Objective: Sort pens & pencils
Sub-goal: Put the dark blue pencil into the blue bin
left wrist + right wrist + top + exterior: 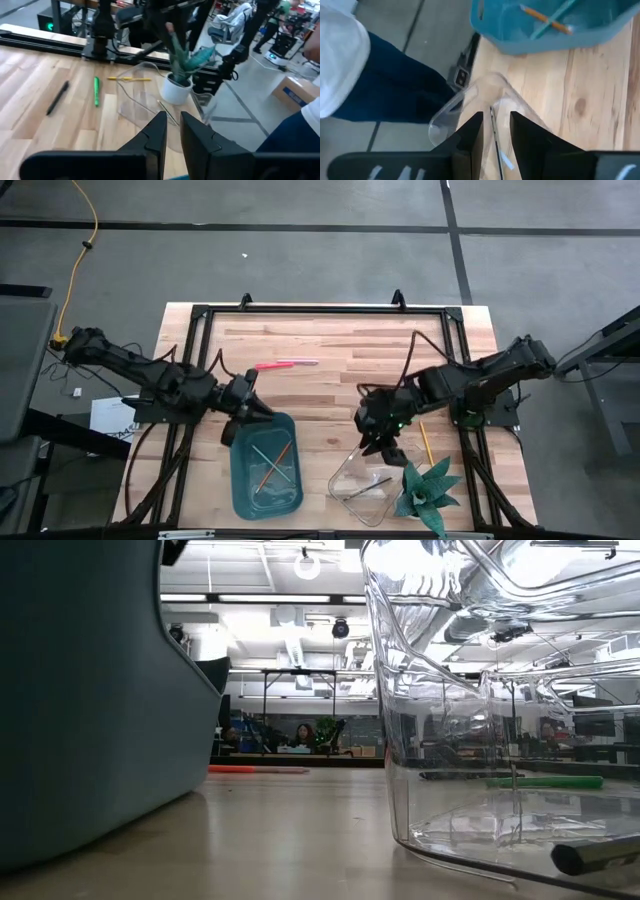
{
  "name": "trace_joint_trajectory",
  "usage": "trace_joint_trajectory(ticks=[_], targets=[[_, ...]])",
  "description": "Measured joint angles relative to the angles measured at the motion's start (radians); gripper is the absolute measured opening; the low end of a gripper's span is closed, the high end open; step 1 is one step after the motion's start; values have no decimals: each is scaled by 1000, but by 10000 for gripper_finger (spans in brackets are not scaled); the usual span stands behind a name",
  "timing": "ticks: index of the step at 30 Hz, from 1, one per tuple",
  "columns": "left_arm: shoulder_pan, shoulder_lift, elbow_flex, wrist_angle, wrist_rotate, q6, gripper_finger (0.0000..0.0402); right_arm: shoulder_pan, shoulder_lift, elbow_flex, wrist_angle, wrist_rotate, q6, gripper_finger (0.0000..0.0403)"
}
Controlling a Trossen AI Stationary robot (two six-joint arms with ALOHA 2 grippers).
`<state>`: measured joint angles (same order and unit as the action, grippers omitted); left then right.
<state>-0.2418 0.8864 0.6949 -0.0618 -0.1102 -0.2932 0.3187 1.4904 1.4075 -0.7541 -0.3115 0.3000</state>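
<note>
— Right gripper [380, 445]?
— Open a little, holding nothing, over the clear plastic tub [345, 480].
— Left gripper [262, 412]?
— Open a crack, empty, beside the blue-green plastic bin [238, 480]. Two thin pencils [272, 465] lie inside it.

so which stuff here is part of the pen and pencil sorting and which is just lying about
Job: teal bin holding pencils; clear bin holding a pen; red-orange pen; green pen; black pen; yellow pencil.
Lying about: potted plant; yellow cable.
</note>
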Motion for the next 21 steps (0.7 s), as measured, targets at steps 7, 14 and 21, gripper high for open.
trace_joint_trajectory(ticks=[7, 14, 21], targets=[[-124, 0, 0, -3, -127, -12, 42, 75, 64, 0, -26, 73, 69, 87], [-189, 0, 0, -27, -195, -27, 42, 131, 188, 131, -182, 160, 29, 87], [-192, 0, 0, -67, -211, -28, 42, 148, 367, 424, -429, 251, -104, 87]])
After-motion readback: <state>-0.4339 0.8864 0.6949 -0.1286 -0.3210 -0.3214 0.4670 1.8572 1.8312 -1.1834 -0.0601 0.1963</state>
